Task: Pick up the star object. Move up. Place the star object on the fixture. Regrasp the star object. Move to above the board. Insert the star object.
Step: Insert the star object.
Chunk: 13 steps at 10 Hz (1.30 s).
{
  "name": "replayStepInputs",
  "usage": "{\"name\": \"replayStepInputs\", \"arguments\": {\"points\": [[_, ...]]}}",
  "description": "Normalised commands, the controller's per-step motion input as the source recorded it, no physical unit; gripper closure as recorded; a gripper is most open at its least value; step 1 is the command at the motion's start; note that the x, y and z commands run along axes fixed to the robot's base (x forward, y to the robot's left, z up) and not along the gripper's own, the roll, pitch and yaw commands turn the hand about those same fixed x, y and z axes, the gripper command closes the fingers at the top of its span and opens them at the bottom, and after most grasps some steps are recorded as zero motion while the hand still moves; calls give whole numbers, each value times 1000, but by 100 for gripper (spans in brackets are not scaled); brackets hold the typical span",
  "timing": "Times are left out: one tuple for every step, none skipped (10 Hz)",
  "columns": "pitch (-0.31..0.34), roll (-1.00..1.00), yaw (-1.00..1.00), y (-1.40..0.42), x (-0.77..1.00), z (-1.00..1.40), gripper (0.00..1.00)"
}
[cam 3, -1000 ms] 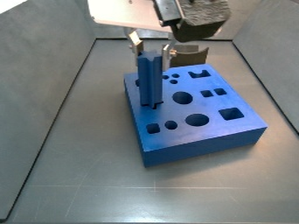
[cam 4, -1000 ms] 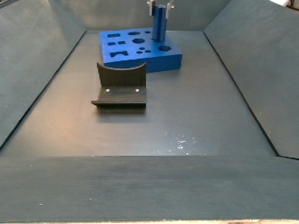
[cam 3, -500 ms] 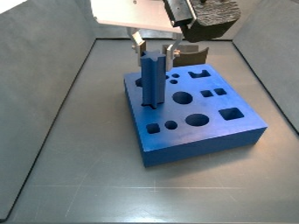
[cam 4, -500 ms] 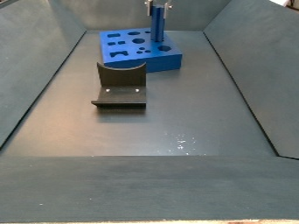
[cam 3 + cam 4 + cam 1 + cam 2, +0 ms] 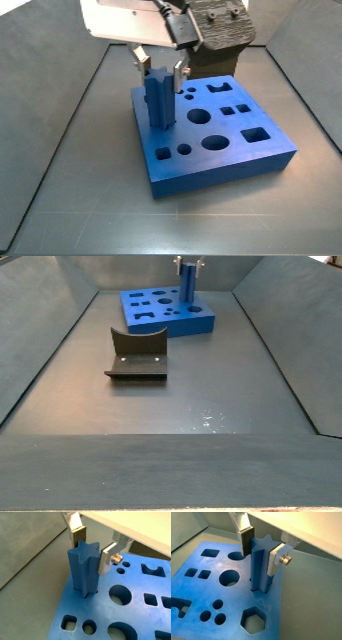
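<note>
The star object (image 5: 85, 569) stands upright on the board (image 5: 127, 624), its lower end sitting in a hole near one edge of the slab. In both wrist views it reads as a tall ridged blue bar (image 5: 259, 564) rising from the board (image 5: 211, 587), with round and square cut-outs spread around its foot.

The gripper (image 5: 93, 548) is at the top part of the star object, one finger (image 5: 77, 533) on one side and the other finger (image 5: 107, 556) on the opposite side. The fingers are only slightly parted, about as wide as the bar. In one wrist view a pad (image 5: 246, 541) lies against the bar's face; whether both pads press on it or stand a hair off cannot be told.

In a side view the gripper (image 5: 162, 62) hangs over the board (image 5: 227, 150) near its far left corner, with the star object (image 5: 163, 95) upright beneath it. In the other side view the board (image 5: 160, 311) lies at the far end of the tabletop (image 5: 174, 406), the star object (image 5: 190, 284) stands at its right side, and the fixture (image 5: 138, 353) sits apart from the board, nearer the camera.
</note>
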Motion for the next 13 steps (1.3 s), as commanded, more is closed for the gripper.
{"name": "replayStepInputs", "arguments": {"points": [[-54,277,0,-203,0,-1000,100],[-63,191,0,-271,0,-1000,100],[-66,146,0,-306,0,-1000,100],[-60,134,0,-320,0,-1000,100],[-57,126,0,-334,0,-1000,100],[-57,120,0,-343,0,-1000,100],[-46,97,0,-366,0,-1000,100],[-29,83,0,-386,0,-1000,100],[-29,83,0,-386,0,-1000,100],[-29,77,0,-377,0,-1000,100],[-326,126,0,-183,134,-940,100],[-66,0,0,0,-14,0,100],[0,57,0,0,0,-34,100]]}}
